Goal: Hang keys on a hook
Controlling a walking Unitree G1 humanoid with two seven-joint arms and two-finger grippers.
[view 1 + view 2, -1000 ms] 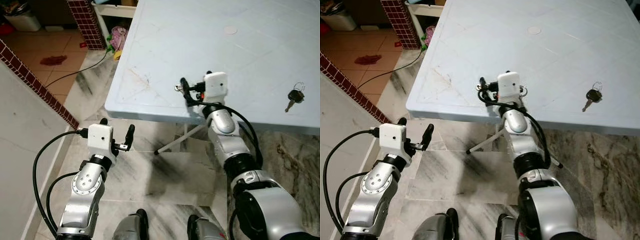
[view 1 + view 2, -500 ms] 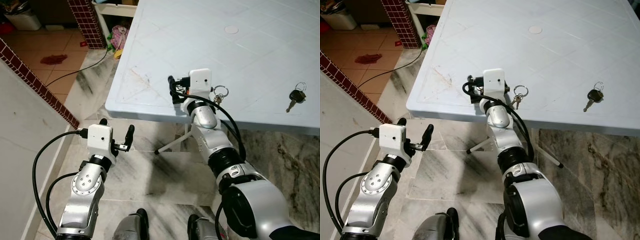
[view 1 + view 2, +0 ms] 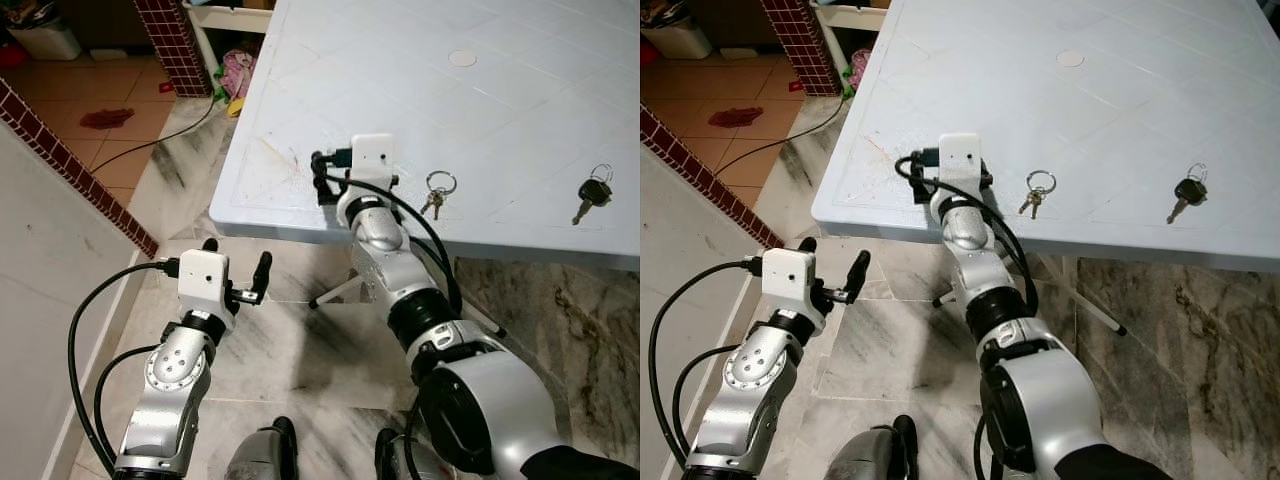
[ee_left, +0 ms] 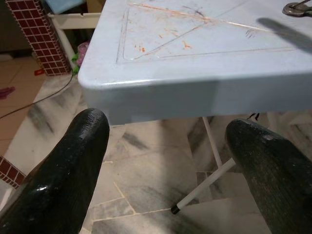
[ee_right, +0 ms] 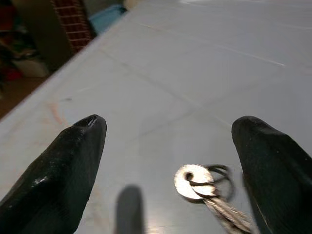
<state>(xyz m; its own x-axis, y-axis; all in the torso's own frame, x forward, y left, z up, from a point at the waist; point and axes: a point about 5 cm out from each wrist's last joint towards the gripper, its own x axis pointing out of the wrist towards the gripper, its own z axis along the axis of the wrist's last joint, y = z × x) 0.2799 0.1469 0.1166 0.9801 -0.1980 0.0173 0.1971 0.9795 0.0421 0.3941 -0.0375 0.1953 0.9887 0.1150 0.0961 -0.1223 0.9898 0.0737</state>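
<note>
Two claws spread apart, right claw (image 5: 168,170) over table (image 3: 520,90), keys (image 3: 434,196) ring away from edge, blades toward it.

pale blue table (image 3: 520,110) with orange scuffs, silver keys (image 3: 436,194), black-headed key (image 3: 590,192), grey-veined marble floor (image 3: 300,350), dark red brick-tile edging (image 3: 70,160)

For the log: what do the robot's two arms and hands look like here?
Both arms are silver metal with rounded joint housings and black bands. Each wrist carries a white boxy camera block, with thick black cables looping back along the arm. The left hand and right hand each have two long, glossy black fingers with rounded tips. No markings can be made out.
</note>
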